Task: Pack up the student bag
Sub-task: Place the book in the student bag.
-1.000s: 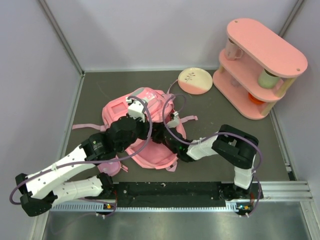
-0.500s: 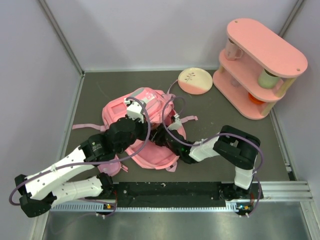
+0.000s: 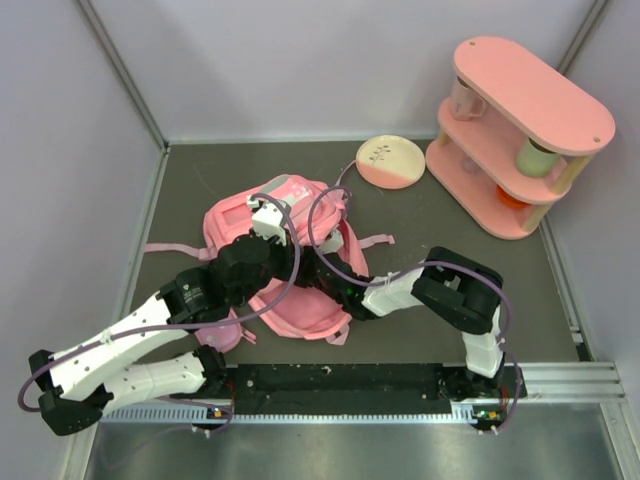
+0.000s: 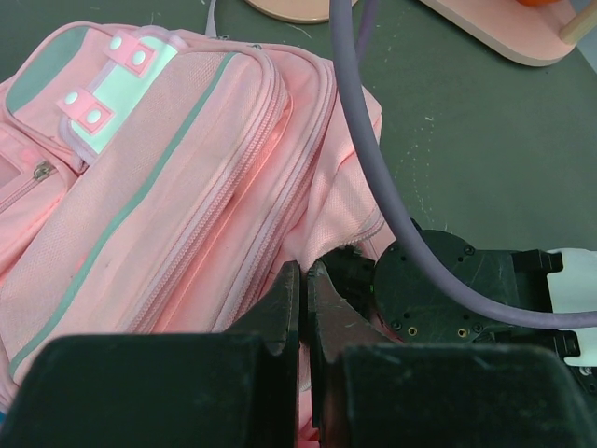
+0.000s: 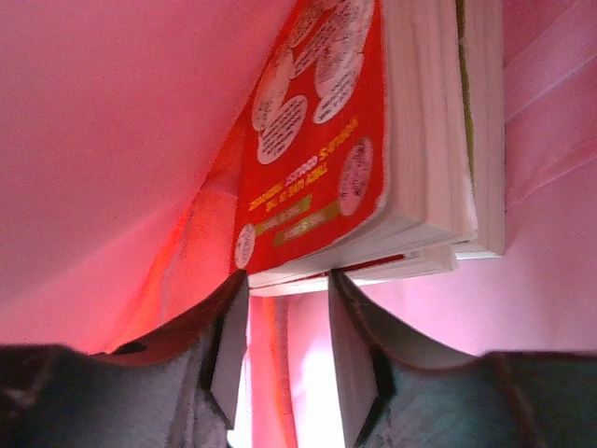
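The right gripper (image 5: 287, 280) sits inside the student bag (image 3: 300, 190), a large soft pink fabric backpack with a grey stripe and a white-and-mint patch. Its jaws stand narrowly apart with nothing between them. Just past the fingertips a red-covered paperback book (image 5: 317, 140) lies on a stack of white-paged books (image 5: 434, 121), deep in the bag with pink lining all round.

The left gripper (image 4: 300, 271) is closed to a thin slit, its tips against the fabric at the bag's open edge. Whether a fold is pinched cannot be told.

The bag lies flat on the dark grey table (image 3: 450, 230). Beyond the bag are a round cream-and-pink plate (image 3: 391, 161) and a pink two-tier wooden shelf (image 3: 520, 100).
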Motion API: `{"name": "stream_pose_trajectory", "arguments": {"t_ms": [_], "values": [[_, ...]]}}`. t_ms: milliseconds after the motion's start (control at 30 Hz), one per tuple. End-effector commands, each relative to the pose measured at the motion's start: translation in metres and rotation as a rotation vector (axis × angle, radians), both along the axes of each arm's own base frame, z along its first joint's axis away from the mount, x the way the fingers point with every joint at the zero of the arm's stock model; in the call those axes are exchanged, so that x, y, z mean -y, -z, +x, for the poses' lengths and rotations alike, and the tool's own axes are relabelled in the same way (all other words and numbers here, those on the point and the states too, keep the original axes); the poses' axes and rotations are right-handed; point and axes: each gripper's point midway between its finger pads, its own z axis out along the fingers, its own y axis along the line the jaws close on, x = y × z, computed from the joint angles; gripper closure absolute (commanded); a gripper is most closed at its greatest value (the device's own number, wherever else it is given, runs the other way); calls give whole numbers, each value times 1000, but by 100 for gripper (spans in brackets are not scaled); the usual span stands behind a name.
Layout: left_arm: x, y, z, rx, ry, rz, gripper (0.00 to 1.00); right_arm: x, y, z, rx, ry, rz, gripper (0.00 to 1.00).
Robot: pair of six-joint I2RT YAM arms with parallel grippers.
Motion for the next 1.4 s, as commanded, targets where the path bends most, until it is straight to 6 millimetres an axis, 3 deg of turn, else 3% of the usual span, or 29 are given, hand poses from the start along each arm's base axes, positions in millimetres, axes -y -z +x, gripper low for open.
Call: {"name": "stream_pose_trajectory", "arguments": {"t_ms": [0, 67, 167, 233, 267, 300, 367, 433, 467, 500, 567, 600, 633, 667, 700, 733, 767, 800, 900, 967, 1033, 1067, 1133, 1167, 1200, 1267, 1367], "values": [[5, -31, 3, 56, -12, -129, 100, -6, -23, -8, 79, -36, 46, 55], [1, -29, 4, 54, -33, -126, 100, 12, -28, -15, 108, -33, 52, 43], [-8, -22, 6, 53, -80, -130, 100, 41, -34, -26, 141, -26, 39, 34], [-13, -19, 5, 50, -99, -143, 100, 60, -26, -38, 163, -49, 4, 32], [-15, -18, 5, 50, -106, -143, 100, 67, -40, -42, 175, -45, 28, 31], [-17, -15, 4, 48, -111, -150, 100, 80, -28, -48, 166, -52, -5, 31], [-17, -15, 2, 46, -109, -164, 100, 94, -44, -55, 191, -51, 20, 31], [-12, -12, 1, 40, -85, -177, 98, 110, -40, -62, 194, -52, 3, 30], [-4, -11, -3, 31, -40, -181, 94, 118, -60, -66, 232, -48, 38, 31], [1, -7, -5, 26, -9, -173, 87, 127, -52, -70, 225, -54, 5, 31], [12, 4, -8, -2, 39, -148, 57, 141, -56, -73, 239, -39, -30, 30], [19, 8, -14, -18, 97, -135, 51, 154, -71, -76, 255, -21, -17, 30], [20, 12, -16, -35, 104, -122, 46, 170, -57, -73, 233, 19, -103, 30], [21, 14, -17, -49, 110, -122, 38, 183, -56, -73, 242, 42, -145, 30], [22, 14, -20, -63, 117, -133, 36, 200, -78, -73, 271, 88, -101, 29], [21, 13, -22, -70, 116, -142, 35, 224, -58, -67, 239, 172, -209, 25], [18, 8, -24, -63, 110, -166, 31, 238, -58, -65, 234, 216, -229, 23], [16, 4, -24, -57, 99, -190, 30, 260, -75, -60, 262, 306, -201, 21], [2, -7, -24, -18, 54, -251, 20, 284, -65, -61, 274, 350, -258, 16], [-18, 0, -16, 11, -48, -255, 16, 282, -64, -65, 260, 324, -226, 14], [-37, 11, -9, 13, -159, -233, 9, 269, -46, -71, 208, 259, -244, 12], [-48, 27, -11, -31, -206, -201, 9, 264, -41, -73, 169, 243, -231, 11], [-61, 39, -11, -56, -269, -180, 6, 247, -32, -80, 115, 166, -239, 8], [-67, 48, -11, -71, -313, -177, 5, 239, -17, -82, 82, 131, -284, 7], [-73, 57, -13, -88, -332, -149, 4, 225, -22, -86, 79, 80, -248, 6], [-81, 68, -13, -107, -379, -147, 3, 212, -9, -86, 31, 49, -276, 5], [-90, 82, -17, -128, -408, -134, 1, 189, -10, -89, 30, -24, -243, 4]]}}
